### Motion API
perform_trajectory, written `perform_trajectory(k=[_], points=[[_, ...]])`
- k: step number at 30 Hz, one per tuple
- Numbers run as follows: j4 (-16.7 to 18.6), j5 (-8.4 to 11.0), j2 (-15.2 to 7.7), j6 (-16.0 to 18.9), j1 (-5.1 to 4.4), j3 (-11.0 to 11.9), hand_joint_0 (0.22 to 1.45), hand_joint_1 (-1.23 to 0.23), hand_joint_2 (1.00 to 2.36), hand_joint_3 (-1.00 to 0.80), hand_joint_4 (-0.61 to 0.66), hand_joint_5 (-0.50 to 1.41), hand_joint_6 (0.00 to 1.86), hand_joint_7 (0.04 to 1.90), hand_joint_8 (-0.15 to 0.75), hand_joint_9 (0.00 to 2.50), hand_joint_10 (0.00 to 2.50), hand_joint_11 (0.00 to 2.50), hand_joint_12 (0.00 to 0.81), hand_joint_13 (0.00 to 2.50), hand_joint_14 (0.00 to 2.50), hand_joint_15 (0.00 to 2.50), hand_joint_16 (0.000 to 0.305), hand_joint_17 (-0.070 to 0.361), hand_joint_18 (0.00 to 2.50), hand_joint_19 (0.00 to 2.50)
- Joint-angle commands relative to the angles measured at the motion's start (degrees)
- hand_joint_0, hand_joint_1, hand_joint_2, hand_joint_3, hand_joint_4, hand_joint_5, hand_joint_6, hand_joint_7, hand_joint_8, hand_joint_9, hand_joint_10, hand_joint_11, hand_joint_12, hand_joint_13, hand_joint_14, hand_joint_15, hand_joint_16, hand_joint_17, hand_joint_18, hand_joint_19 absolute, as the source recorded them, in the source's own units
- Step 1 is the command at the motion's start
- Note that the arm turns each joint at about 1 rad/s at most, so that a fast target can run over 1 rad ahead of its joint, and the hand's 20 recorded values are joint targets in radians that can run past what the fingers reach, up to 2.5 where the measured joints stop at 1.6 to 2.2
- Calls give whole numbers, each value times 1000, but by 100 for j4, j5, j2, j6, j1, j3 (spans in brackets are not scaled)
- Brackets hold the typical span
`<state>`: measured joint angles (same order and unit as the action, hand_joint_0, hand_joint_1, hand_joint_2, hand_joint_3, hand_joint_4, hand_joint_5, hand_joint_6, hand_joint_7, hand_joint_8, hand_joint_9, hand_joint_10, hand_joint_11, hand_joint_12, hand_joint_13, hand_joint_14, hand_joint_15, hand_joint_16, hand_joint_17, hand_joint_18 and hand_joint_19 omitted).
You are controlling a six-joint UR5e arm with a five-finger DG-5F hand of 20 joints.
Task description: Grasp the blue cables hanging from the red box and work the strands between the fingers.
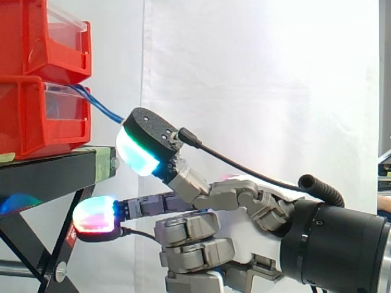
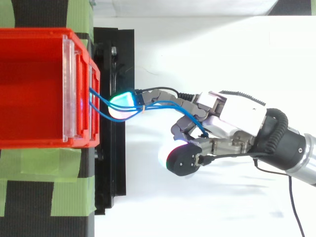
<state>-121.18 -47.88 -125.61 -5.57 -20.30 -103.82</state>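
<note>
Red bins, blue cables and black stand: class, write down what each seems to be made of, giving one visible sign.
The red bins look like glossy moulded plastic: even colour, soft highlights. The blue cables seem smooth plastic-sheathed wire, since they hang in loose curves. The black stand is probably painted metal, given its flat bars and bolt, though the dark coat leaves that open.

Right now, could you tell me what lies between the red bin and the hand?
In the top view, blue cables cross that gap above the stand.
</note>
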Motion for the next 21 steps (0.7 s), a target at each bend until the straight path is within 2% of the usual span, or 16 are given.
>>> perform_trajectory(k=[1,3,5,6,7,10,12,14,16,17,19,20,21], points=[[-2,-2,1,4,0,2,773,-528,1000,-1000,310,-54,7,739,340,975,1643,1555,422,1117,1788,1240,49,110,1587,1893],[-2,-2,1,21,0,2,774,-527,1000,-1000,310,-54,7,739,339,951,1812,1562,420,1102,1914,1229,48,108,1578,1867],[-2,-2,1,30,0,2,774,-527,1000,-1000,313,-52,8,744,342,902,2204,1577,422,1071,2237,1216,49,109,1561,1802],[-2,-2,1,30,0,2,774,-527,1000,-1000,314,-50,8,745,341,895,2247,1600,422,1062,2280,1220,49,110,1557,1780],[-2,-2,1,30,0,2,775,-528,1000,-1000,315,-48,8,746,344,867,2463,1661,430,1048,2500,1220,52,117,1535,1690],[-2,-2,1,56,0,2,775,-527,1000,-1000,333,-26,8,752,360,829,2500,1793,447,1066,2500,1295,61,138,1538,1463],[-2,-2,1,56,0,2,776,-526,1000,-1000,343,-9,9,756,375,835,2500,1992,473,1135,2500,1356,68,153,1552,1338],[-2,-2,1,56,0,-7,777,-523,1000,-1000,353,1,9,762,414,923,2500,2355,537,1300,2500,1496,77,174,1654,1095],[-2,-2,28,127,0,2,775,-524,1000,-1000,359,18,9,766,433,973,2500,2489,576,1391,2500,1576,80,179,1709,982],[-20,-2,45,136,0,2,773,-522,1000,-1000,367,25,9,768,459,1023,2500,2500,613,1467,2500,1613,80,180,1786,862],[-38,-2,45,144,0,2,770,-520,1000,-1000,375,38,9,768,475,1092,2500,2500,658,1571,2500,1674,80,180,1909,789],[-82,-11,45,162,0,-7,768,-518,1000,-1000,382,59,9,768,497,1170,2500,2500,676,1631,2500,1703,242,182,2018,765],[-108,-20,45,171,0,2,764,-517,1000,-1000,389,75,9,777,509,1276,2500,2500,700,1754,2500,1762,247,185,2148,736]])
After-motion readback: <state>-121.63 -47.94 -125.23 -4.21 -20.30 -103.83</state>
